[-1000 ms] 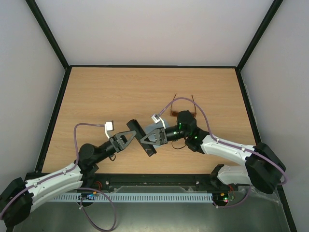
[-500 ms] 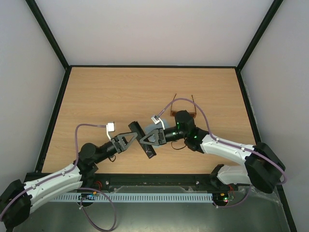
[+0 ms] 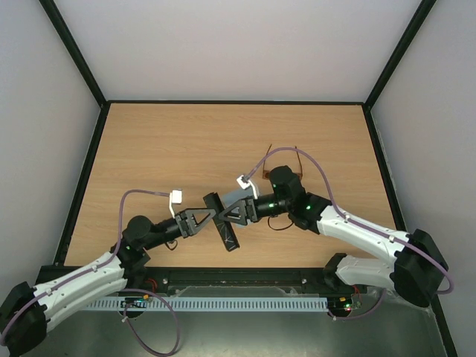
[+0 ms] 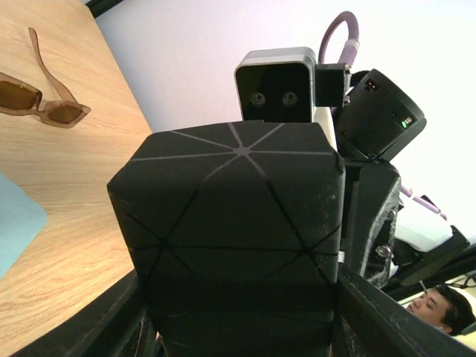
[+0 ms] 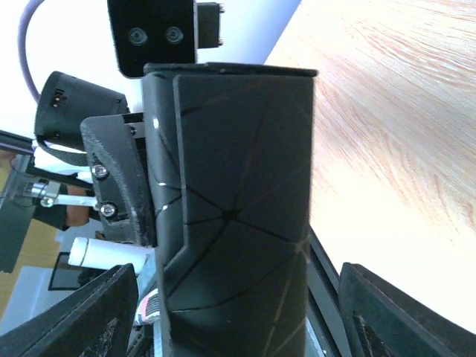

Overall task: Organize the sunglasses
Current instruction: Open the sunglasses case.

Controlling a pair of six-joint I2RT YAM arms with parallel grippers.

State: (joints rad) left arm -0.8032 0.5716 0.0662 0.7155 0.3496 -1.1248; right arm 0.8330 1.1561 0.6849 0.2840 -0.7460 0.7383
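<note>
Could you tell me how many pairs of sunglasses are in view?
1. The sunglasses lie unfolded on the table, beyond the right arm, which partly hides them from above. No others show.

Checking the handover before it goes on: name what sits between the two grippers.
The black case lies between the left gripper and the right gripper, whose fingers straddle it from opposite sides; the top view shows this best.

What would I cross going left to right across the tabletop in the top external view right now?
Left end effector → black case → right end effector → sunglasses. The blue cloth is left out, since the right arm covers most of it in that view.
</note>
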